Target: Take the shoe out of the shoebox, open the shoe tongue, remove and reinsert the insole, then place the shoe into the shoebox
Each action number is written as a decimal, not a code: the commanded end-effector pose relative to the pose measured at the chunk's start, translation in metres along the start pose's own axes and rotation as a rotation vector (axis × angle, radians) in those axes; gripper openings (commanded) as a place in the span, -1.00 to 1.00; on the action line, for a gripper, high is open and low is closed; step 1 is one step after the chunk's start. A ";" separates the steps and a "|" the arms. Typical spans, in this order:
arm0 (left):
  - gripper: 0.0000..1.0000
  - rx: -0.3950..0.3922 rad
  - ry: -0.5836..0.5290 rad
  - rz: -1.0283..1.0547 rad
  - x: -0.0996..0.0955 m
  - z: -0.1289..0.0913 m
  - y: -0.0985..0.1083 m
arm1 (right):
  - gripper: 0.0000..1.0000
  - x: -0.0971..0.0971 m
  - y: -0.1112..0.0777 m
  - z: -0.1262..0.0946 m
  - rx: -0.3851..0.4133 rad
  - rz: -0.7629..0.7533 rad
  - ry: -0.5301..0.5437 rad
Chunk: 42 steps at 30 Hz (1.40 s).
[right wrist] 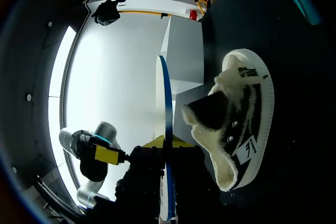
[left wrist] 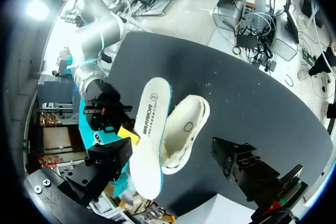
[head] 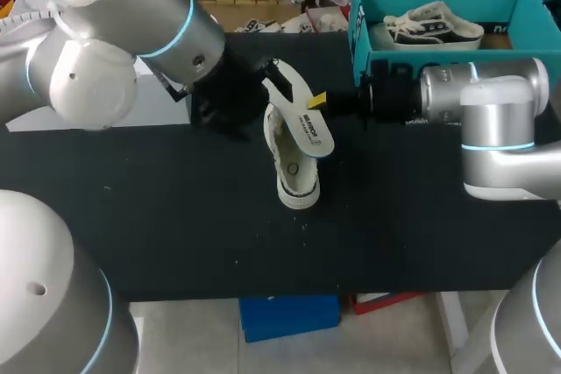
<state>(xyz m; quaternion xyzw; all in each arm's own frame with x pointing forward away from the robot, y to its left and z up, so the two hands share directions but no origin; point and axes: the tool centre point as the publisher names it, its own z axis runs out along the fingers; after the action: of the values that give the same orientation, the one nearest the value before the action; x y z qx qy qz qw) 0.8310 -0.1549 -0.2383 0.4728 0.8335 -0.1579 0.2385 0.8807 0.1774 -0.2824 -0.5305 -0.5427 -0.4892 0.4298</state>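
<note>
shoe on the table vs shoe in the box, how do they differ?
Table shoe lies on the black table, mouth spread open; boxed shoe sits in the teal shoebox. Table shoe's insole is out, in the right end effector; boxed shoe's isn't visible. Both white with dark trim.

Robotics lab, left arm (head: 131, 15), right arm (head: 495, 102), black work table (head: 175, 216)

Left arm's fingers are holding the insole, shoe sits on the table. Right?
No: the right arm's fingers hold the insole, pinching its edge, as the right wrist view shows. The shoe does sit on the table.
</note>
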 end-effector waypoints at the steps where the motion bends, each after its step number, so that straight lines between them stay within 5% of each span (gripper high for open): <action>1: 1.00 -0.005 -0.335 0.023 0.017 0.005 0.011 | -1.00 0.000 0.000 0.001 -0.001 0.001 -0.002; 22: 1.00 -0.006 -0.647 0.099 0.018 0.028 0.068 | -1.00 0.000 0.000 0.001 -0.001 0.001 -0.002; 31: 1.00 0.035 -0.741 0.127 0.002 0.034 0.073 | -1.00 0.000 0.000 0.001 -0.001 0.001 -0.002; 42: 1.00 0.022 -0.699 0.112 -0.002 0.036 0.069 | -1.00 0.000 0.000 0.001 -0.001 0.001 -0.002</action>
<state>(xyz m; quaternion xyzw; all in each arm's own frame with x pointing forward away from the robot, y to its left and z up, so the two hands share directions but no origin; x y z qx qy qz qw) 0.9024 -0.1405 -0.2673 0.4524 0.6983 -0.2849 0.4760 0.8806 0.1775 -0.2823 -0.5304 -0.5427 -0.4892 0.4298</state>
